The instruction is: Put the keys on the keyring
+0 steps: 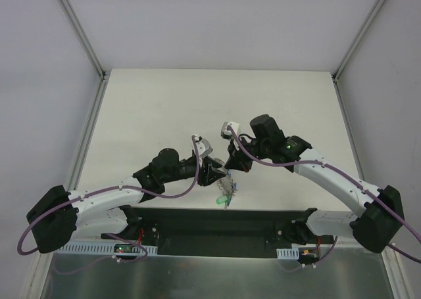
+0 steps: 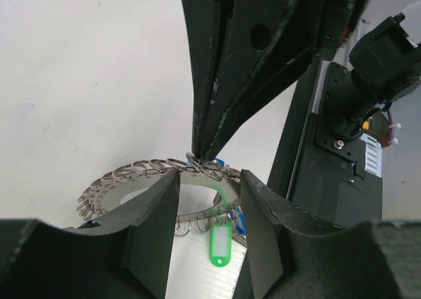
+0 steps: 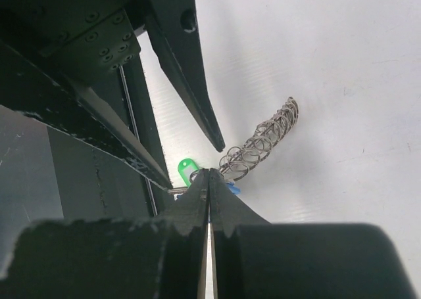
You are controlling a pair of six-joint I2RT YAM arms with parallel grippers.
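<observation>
The keyring point(image 2: 131, 174) is a big silvery ring. Its edge is made of lots of little wire loops, and its middle is open. It is pinched by its edge at the tips of the right gripper point(image 2: 202, 156), whose jaws are clenched on it. A green tag point(image 2: 220, 243) hangs from the ring below those tips, and a bit of a blue tag point(image 3: 231, 188) shows just beside them. The left gripper point(image 2: 209, 175) faces the right gripper with its jaws apart, and the ring crosses the gap. The white table point(image 2: 79, 62) lies under them.
</observation>
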